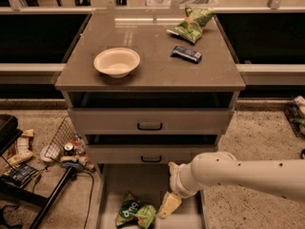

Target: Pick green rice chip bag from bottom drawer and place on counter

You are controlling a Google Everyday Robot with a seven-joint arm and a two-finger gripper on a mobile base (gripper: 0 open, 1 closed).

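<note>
- The smooth grey-brown square counter [157, 75] tops the cabinet and is wider than the drawers beneath it.
- The white perforated robot arm [238, 171] reaches in from the right edge, low in the camera view, and bends down over the drawer.
- The broad grey-brown bottom drawer [143, 181] is pulled out towards the camera, with its flat floor showing.
- Two closed drawer fronts with black bar handles [149, 126] sit above it, under the counter.
- A wire basket [62, 137] stands among floor clutter left of the cabinet.
- A shallow cream round bowl [116, 62] rests on the left half of the counter.
- A dull olive-green snack bag [190, 25] lies at the far right of the counter.
- The bright green glossy rice chip bag [136, 214] lies on the drawer floor, near its front, left of centre.
- The pale yellow gripper [169, 205] hangs open inside the drawer just right of the bag; I cannot tell whether it touches the bag.
- A small dark blue wrapped bar [186, 54] lies on the counter, near the olive bag.
</note>
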